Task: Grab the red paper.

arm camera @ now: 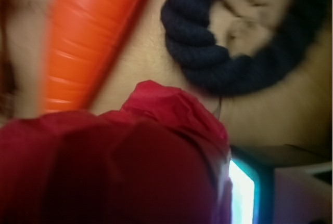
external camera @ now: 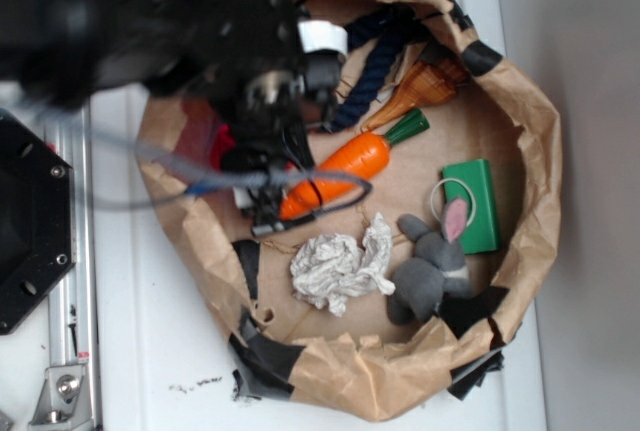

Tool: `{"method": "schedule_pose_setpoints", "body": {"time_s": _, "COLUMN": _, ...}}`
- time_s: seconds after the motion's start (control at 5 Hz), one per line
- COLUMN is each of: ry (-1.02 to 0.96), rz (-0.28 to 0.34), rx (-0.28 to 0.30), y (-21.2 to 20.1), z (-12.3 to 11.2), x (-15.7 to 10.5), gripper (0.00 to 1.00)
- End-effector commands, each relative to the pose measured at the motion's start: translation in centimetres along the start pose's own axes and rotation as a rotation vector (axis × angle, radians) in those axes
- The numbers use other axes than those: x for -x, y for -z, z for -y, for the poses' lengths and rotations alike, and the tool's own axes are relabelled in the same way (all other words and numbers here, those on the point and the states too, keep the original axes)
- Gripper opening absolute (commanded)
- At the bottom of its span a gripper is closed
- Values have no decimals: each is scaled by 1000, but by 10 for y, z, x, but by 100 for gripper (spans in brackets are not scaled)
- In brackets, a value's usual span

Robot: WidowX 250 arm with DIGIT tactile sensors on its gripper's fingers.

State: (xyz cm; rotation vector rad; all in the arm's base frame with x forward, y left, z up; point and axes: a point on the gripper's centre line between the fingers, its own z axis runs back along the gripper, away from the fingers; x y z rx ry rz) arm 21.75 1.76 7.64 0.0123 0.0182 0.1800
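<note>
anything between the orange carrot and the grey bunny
Yes: in the exterior view the white-grey crumpled paper wad lies between the orange carrot and the grey bunny, its right end almost touching the bunny.

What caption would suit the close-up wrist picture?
Red paper fills the foreground, with orange toy carrot and dark blue rope behind.

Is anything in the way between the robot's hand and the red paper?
Nothing visible is. The wrist view shows the red paper filling the bottom of the picture, right up close, with the carrot and dark rope lying beyond it. The hand's fingertips don't show clearly in either view.
</note>
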Motion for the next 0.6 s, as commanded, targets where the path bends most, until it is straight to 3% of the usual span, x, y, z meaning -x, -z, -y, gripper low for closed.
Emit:
{"method": "schedule_pose_setpoints", "body": {"time_s": 0.0, "ry": -110, "rz": 104, "rx": 128, "y": -110, "z": 35, "x": -32, "gripper": 0}}
{"method": "schedule_pose_setpoints", "body": {"time_s": 0.2, "ry": -156, "rz": 169, "rx": 134, "y": -113, "z": 42, "x": -26, "gripper": 0}}
{"method": "schedule_pose_setpoints", "body": {"time_s": 0.4, "ry": -147, "rz": 232, "rx": 231, "y": -109, "z": 39, "x": -9, "gripper": 0}}
